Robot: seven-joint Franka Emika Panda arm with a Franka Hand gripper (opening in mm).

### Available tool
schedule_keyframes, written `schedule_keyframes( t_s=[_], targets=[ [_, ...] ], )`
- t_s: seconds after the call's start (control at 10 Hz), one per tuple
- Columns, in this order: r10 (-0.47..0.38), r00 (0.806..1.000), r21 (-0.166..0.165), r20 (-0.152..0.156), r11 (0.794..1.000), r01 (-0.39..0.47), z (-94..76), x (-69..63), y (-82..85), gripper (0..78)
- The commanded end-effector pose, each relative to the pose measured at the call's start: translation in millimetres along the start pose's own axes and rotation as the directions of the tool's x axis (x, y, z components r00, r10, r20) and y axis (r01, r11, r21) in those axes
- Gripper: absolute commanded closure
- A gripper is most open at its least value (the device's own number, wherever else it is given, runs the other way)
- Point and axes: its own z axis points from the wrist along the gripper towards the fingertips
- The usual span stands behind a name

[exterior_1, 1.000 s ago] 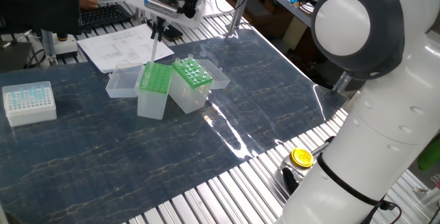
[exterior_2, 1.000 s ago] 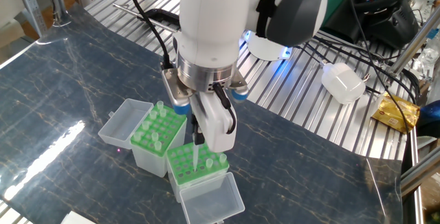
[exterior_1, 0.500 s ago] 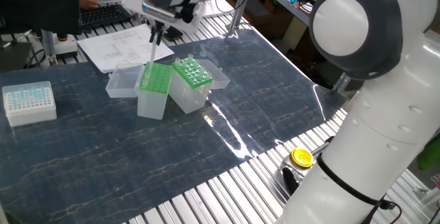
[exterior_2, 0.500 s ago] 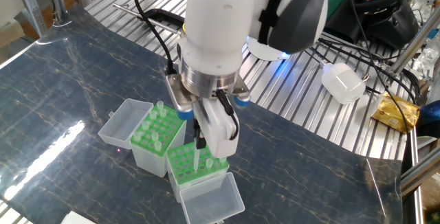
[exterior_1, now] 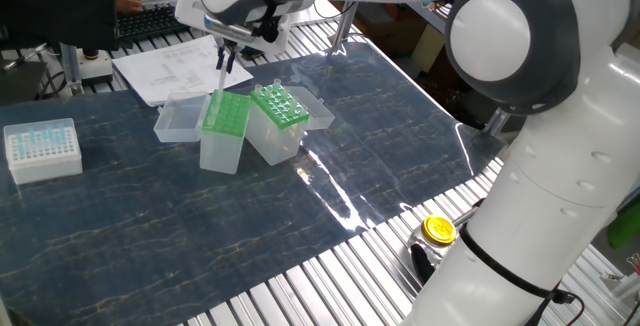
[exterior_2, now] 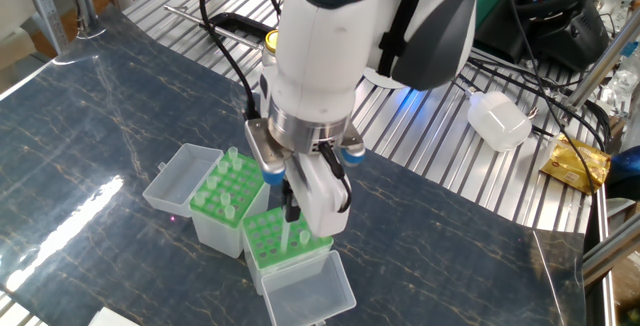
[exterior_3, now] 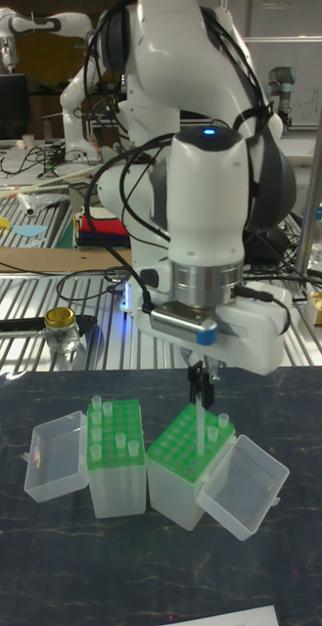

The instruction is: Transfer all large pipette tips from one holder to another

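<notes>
My gripper (exterior_1: 226,60) (exterior_2: 290,210) (exterior_3: 200,389) is shut on one large pipette tip (exterior_3: 198,426) (exterior_2: 287,232), which hangs upright over the narrower, taller green-topped box (exterior_1: 224,128) (exterior_2: 284,246) (exterior_3: 188,473). The tip's lower end reaches that box's rack top. Whether it sits in a hole, I cannot tell. Two tips stand in this box beside it. Right next to it is the wider holder (exterior_1: 279,114) (exterior_2: 226,198) (exterior_3: 115,460), with several large pipette tips standing up from its green grid.
Both boxes have clear lids (exterior_2: 306,290) (exterior_2: 178,180) folded open on their outer sides. A white box with pale-blue tips (exterior_1: 42,149) sits at the left. Papers (exterior_1: 168,68) lie behind the boxes. A yellow-capped jar (exterior_1: 438,229) stands on the slatted edge.
The gripper has moved slightly left and down with the tip, closer to the narrower box's top. The boxes have not moved.
</notes>
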Motion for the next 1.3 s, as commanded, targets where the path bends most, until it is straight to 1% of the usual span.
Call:
schedule_keyframes(
  t_s=[0.1,0.4,0.6,0.7,1.3],
  targets=[
    [-0.007,1.0,0.006,0.005,1.0,0.007,4.4,-1.3,-3.6,75.1],
    [0.011,1.0,0.014,-0.008,1.0,-0.011,5.8,-0.3,-4.0,75.1],
    [0.012,1.0,0.014,-0.009,1.0,-0.011,5.9,-0.2,-4.0,75.1],
    [0.012,1.0,0.014,-0.009,1.0,-0.012,5.9,-0.2,-4.0,0.1],
    [0.012,1.0,0.014,-0.009,1.0,-0.012,5.9,-0.2,-4.0,0.1]
  ],
)
